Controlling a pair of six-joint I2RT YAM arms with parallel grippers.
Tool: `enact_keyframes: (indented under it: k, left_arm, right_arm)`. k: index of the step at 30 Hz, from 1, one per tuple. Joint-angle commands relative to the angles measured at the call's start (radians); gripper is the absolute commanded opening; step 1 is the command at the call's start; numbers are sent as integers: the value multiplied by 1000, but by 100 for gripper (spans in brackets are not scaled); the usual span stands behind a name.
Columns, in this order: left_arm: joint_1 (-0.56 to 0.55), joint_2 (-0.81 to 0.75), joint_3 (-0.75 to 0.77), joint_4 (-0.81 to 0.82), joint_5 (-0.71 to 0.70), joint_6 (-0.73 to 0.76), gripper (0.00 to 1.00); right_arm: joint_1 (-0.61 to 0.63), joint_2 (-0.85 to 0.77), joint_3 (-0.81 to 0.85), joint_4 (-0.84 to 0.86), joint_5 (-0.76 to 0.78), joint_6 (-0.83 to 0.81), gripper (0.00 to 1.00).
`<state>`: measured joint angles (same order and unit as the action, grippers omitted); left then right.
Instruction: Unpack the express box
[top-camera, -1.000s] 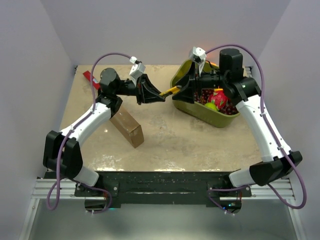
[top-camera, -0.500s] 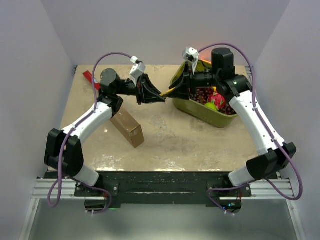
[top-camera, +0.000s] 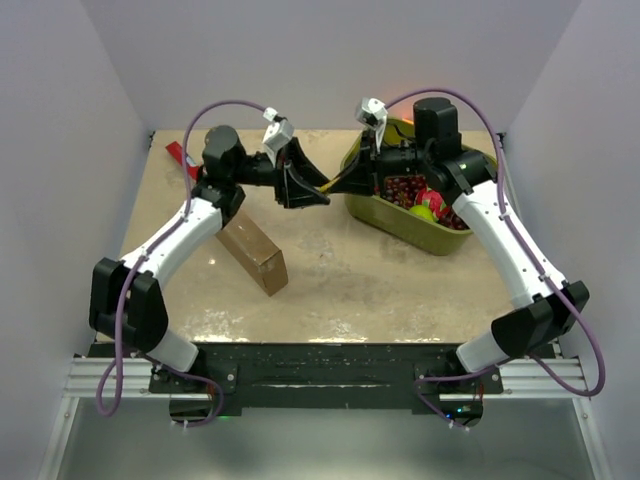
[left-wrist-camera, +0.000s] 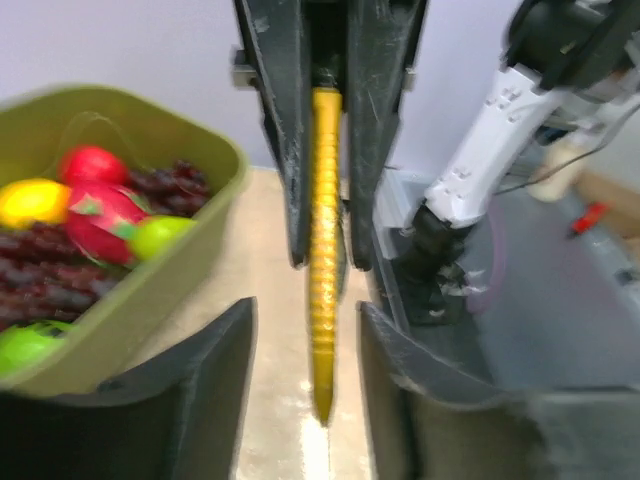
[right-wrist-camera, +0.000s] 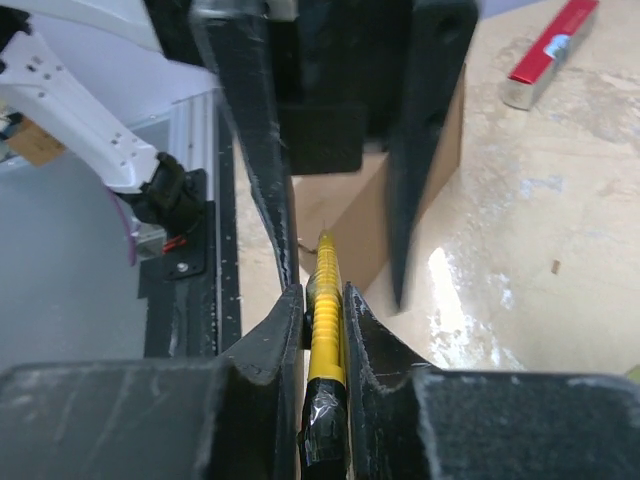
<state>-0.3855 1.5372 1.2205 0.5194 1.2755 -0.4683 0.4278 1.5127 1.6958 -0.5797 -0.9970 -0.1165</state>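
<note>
The express box (top-camera: 255, 255), plain brown cardboard, lies shut on the table's left half, below the left arm; it also shows behind the fingers in the right wrist view (right-wrist-camera: 340, 205). Above the table's middle the two grippers meet tip to tip. My right gripper (top-camera: 352, 180) (right-wrist-camera: 322, 300) is shut on a yellow ribbed tool (right-wrist-camera: 326, 300) with a black taped end. The tool (left-wrist-camera: 324, 280) points between the fingers of my left gripper (top-camera: 322, 192) (left-wrist-camera: 305, 310), which is open, with a gap on each side of it.
An olive-green tub (top-camera: 400, 225) of fruit stands at the back right, just under the right wrist, and fills the left of the left wrist view (left-wrist-camera: 150, 290). A red packet (top-camera: 180, 155) lies at the back left corner.
My right gripper moved left onto the yellow tool and shut on it. My left gripper, which was shut on the tool, has opened.
</note>
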Motion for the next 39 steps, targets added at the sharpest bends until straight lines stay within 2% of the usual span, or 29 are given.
enact_keyframes:
  k: [1, 2, 3, 4, 5, 6, 7, 8, 9, 12, 15, 17, 20, 21, 23, 24, 25, 27, 30, 34, 39]
  left_arm:
    - [112, 6, 279, -798, -34, 618, 99]
    - [132, 24, 465, -1026, -54, 807, 100]
    - [148, 49, 570, -1266, -92, 1232, 100]
    - [155, 108, 673, -1719, -138, 1449, 100]
    - [154, 127, 771, -1840, -262, 1600, 100]
    - [157, 104, 763, -1839, -304, 1588, 100]
    - [184, 12, 725, -1839, -321, 1647, 100]
    - [191, -44, 621, -1839, -343, 1721, 100]
    - [189, -139, 569, -1837, -366, 1863, 100]
    - [185, -259, 407, -1836, -476, 2055, 100]
    - [195, -296, 298, -1837, -602, 2111, 100]
    - [227, -295, 286, -1836, -608, 2099, 100]
    - [296, -279, 316, -1733, -573, 1906, 99]
    - [362, -276, 315, -1563, -571, 1676, 99]
    - [446, -276, 265, -1353, -615, 1433, 98]
    - [483, -278, 239, -1146, -654, 1202, 98]
    - [550, -275, 196, -1062, -726, 1112, 98]
    - [603, -250, 168, -905, -777, 934, 97]
    - [646, -201, 114, -764, -915, 783, 94]
    - [665, -95, 100, -708, -1034, 731, 89]
    - [677, 4, 25, -592, -1024, 757, 86]
  right_arm:
    - [3, -38, 10, -2, 159, -9, 0]
    - [-3, -48, 1, -11, 193, -17, 0]
    - [-9, -52, -2, -23, 228, -20, 0]
    - [-15, -51, -5, -29, 235, -25, 0]
    - [-26, -52, -15, -31, 238, -26, 0]
    - [-27, -51, -21, -29, 244, -28, 0]
    - [-27, -51, -25, -26, 248, -29, 0]
    - [-29, -51, -37, -22, 250, -29, 0]
    - [-29, -51, -44, -10, 253, -28, 0]
    - [-34, -62, -70, 9, 270, -22, 0]
    - [-37, -65, -70, -32, 251, -55, 0]
    - [-29, -72, -85, -43, 291, -78, 0]
    - [21, -77, -100, -127, 336, -214, 0]
    - [35, -80, -111, -173, 340, -301, 0]
    - [89, -89, -158, -215, 334, -374, 0]
    - [107, -89, -174, -238, 336, -402, 0]
    - [124, -91, -188, -241, 331, -431, 0]
    - [141, -71, -208, -226, 316, -431, 0]
    - [150, -3, -176, -256, 290, -460, 0]
    - [199, 93, -108, -306, 261, -514, 0]
    - [287, 170, -78, -273, 250, -468, 0]
